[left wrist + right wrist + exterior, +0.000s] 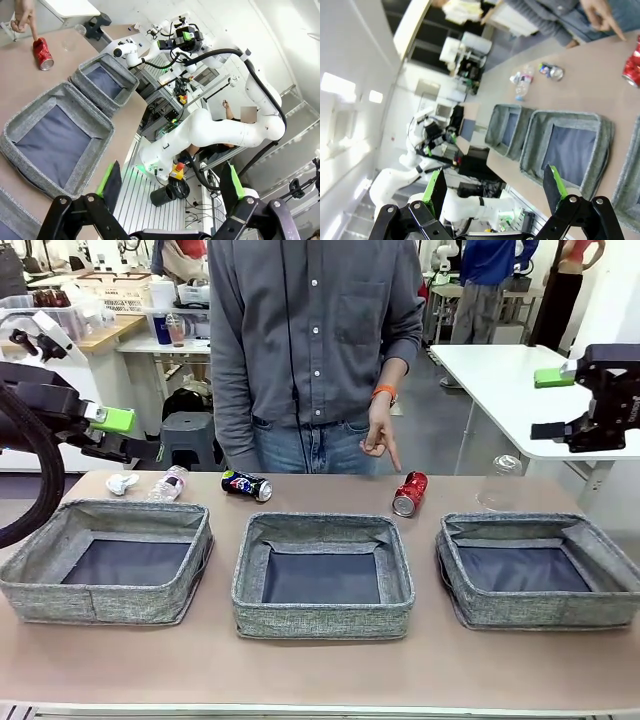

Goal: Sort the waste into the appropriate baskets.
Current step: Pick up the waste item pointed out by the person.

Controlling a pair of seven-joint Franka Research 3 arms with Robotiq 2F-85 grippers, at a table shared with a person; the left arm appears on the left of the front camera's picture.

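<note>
A shiny red can [410,493] lies on its side behind the gap between the middle basket [320,618] and the right basket [545,612]. A person's hand [380,440] points a finger down at it. A dark can lies behind the gap between the left basket and the middle basket. Behind the left basket [100,602] lie a clear bottle [170,483] and a white paper ball [122,483]. A clear cup [497,483] stands behind the right basket. All three baskets hold nothing. My left gripper [115,435] hovers open at the far left, above the table. My right gripper [550,403] hangs open at the far right, also high. In the wrist views, each gripper [171,185] [495,187] has nothing between its fingers.
The person stands at the far edge behind the middle basket. A white table [500,380] is behind at the right, and shelves and a stool are at the back left. Bare tabletop [320,670] runs in front of the baskets. The left wrist view shows the red can [42,54].
</note>
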